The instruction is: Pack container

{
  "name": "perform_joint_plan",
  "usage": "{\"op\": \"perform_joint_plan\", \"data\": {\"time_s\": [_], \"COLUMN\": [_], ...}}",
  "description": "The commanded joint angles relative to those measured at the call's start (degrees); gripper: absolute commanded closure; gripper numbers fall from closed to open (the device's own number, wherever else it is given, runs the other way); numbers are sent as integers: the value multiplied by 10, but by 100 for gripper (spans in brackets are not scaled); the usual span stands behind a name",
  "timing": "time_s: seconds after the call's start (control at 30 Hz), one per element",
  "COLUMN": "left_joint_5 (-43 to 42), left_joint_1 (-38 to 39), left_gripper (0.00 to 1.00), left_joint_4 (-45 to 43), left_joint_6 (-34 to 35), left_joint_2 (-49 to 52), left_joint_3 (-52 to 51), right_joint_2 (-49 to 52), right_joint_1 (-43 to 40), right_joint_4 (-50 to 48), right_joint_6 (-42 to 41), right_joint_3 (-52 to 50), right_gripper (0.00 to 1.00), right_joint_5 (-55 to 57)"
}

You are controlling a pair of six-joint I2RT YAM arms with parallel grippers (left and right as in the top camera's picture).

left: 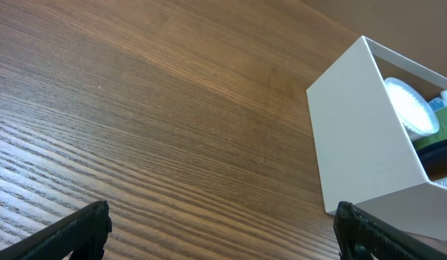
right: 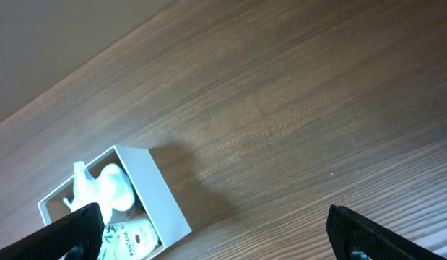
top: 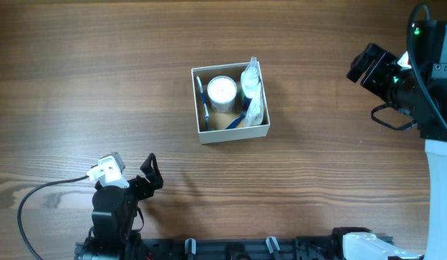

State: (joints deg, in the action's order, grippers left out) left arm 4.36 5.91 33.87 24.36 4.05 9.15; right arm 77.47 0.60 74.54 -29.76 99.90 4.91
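Note:
The container (top: 196, 101) is a square white-walled box with a tan floor in the middle of the table. Inside it stand a round white jar (top: 222, 91), a blue toothbrush (top: 202, 97) along the left wall and a clear plastic packet (top: 253, 92) on the right. It also shows in the left wrist view (left: 360, 137) and the right wrist view (right: 165, 198), where a Pantene sachet (right: 133, 237) lies inside. My left gripper (top: 149, 173) is open and empty at the front left, well short of the box. My right gripper (top: 367, 65) is open and empty at the far right.
The wooden table (top: 100, 87) surrounds the box. A cable (top: 42, 191) trails from the left arm at the front left. The right arm's white link shows at the right edge. A black rail (top: 237, 249) runs along the front edge.

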Motion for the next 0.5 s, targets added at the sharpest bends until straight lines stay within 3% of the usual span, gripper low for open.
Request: {"op": "perform_joint_plan", "data": {"time_s": [0.0, 0.3, 0.47], "left_joint_5": [-7, -7, -7], "left_joint_1": [-4, -4, -4], "left_gripper": [0, 0, 0], "left_joint_4": [-2, -2, -2], "left_joint_6": [1, 1, 1], "left_joint_2": [-8, -8, -8], "left_joint_3": [-3, -3, -3], "right_joint_2": [3, -87, -204], "right_joint_1": [-1, -1, -1], "right_joint_4": [-2, -39, -192], "right_joint_6": [-3, 9, 192], "right_joint_3": [1, -36, -158], "right_gripper": [0, 0, 0], "right_joint_5": [-3, 54, -35]}}
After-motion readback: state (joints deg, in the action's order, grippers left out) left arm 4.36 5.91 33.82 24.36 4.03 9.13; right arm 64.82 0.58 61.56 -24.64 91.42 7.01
